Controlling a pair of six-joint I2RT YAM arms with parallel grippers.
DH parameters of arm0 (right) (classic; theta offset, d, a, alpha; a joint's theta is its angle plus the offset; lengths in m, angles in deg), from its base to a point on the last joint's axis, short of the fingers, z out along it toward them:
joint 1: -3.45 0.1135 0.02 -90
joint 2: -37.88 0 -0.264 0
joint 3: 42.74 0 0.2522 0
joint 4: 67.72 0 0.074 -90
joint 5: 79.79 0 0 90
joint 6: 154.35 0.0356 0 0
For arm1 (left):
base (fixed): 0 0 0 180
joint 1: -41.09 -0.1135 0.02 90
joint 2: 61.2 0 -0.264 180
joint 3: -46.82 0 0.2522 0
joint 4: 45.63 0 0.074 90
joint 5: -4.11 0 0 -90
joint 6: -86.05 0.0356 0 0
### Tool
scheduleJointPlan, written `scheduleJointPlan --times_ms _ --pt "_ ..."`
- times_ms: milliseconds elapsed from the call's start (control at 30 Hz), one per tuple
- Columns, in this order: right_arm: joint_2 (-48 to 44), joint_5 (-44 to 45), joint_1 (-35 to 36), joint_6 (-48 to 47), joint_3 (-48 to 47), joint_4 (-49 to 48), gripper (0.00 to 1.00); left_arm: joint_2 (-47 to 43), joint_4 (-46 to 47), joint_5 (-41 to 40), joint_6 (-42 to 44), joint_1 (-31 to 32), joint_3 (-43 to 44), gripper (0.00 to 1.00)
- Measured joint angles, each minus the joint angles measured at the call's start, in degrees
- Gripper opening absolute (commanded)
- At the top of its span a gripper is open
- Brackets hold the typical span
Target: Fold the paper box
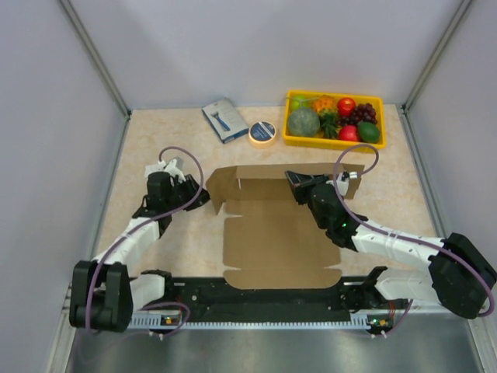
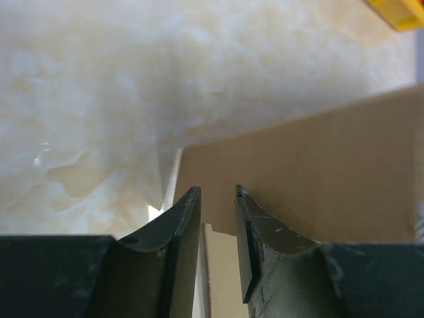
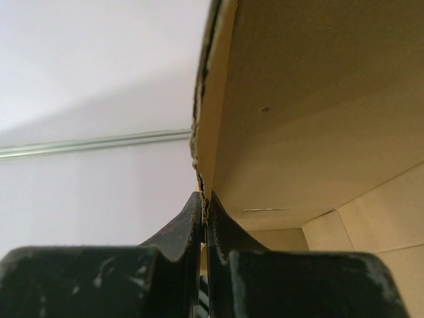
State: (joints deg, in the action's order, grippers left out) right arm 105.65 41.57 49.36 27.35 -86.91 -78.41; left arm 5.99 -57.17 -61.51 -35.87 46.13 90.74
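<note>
The paper box (image 1: 272, 241) is a brown die-cut cardboard sheet lying mid-table, its back panel raised upright. Near the middle of that panel my right gripper (image 1: 293, 180) is shut on the edge. In the right wrist view its fingertips (image 3: 204, 199) pinch the ragged cardboard edge (image 3: 212, 132) with no gap. My left gripper (image 1: 203, 198) is at the sheet's back left flap. The left wrist view shows its jaws (image 2: 217, 195) standing apart, with the thin edge of the brown flap (image 2: 318, 172) in the gap between them and neither finger pressed on it.
A yellow tray (image 1: 326, 143) of plastic fruit stands at the back right; its corner (image 2: 401, 13) shows in the left wrist view. A blue-grey packet (image 1: 224, 119) and a tape roll (image 1: 262, 132) lie behind the box. Grey walls close in three sides.
</note>
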Motion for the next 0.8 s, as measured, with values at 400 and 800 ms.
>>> scheduleJointPlan --times_ms 400,800 --pt "0.0 -0.2 -0.3 2.4 0.4 0.0 0.0 -3.6 6.7 6.5 2.1 5.0 -2.1 0.36" --pt "-1.6 -1.1 -0.3 2.5 0.4 1.8 0.0 -5.2 3.8 -10.1 0.2 4.5 -0.2 0.39"
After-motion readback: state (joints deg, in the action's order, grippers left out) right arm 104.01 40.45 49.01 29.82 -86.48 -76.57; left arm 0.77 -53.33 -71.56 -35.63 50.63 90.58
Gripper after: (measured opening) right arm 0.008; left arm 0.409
